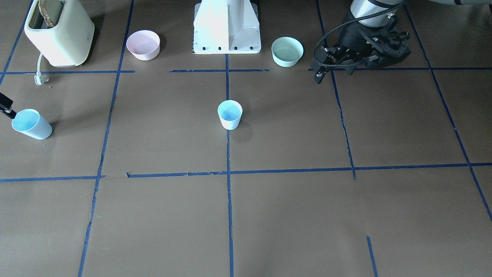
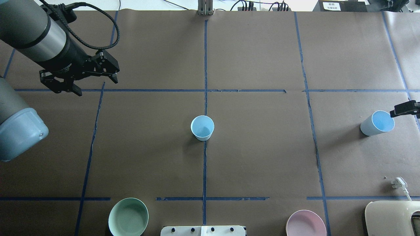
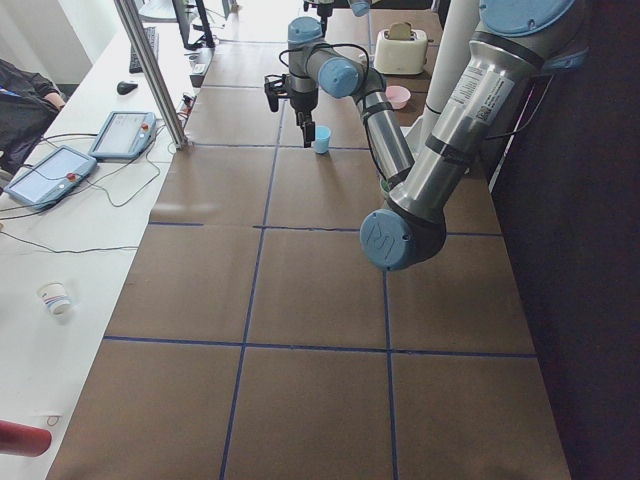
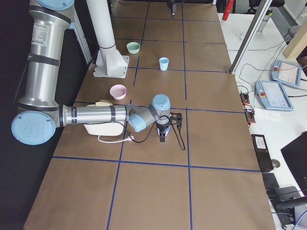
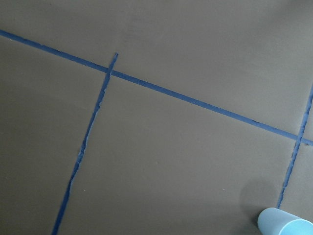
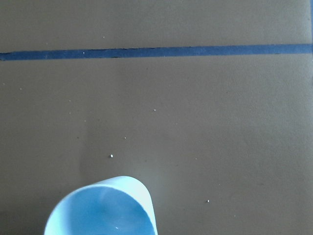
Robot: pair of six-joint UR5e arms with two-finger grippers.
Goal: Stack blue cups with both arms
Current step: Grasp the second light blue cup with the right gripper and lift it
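Plastic, thin and light, these blue cups will skid or tip at a nudge, so I'd pinch each across its rim wall. I count two. The centre cup (image 2: 202, 127) stands upright straight out from the white pedestal (image 1: 226, 27). The side cup (image 2: 377, 123) sits far to the pedestal's right with the right gripper (image 2: 398, 112) at its rim; it is open, not clamped. The left gripper (image 2: 96, 86) hangs spread open, off the pedestal's left. Two bowls flank it: pink bowl (image 1: 143, 45), mint bowl (image 1: 287, 51).

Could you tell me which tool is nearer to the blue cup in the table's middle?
Left. The left tool hangs beyond and left of the middle cup; the right tool is much farther, beside the other cup.
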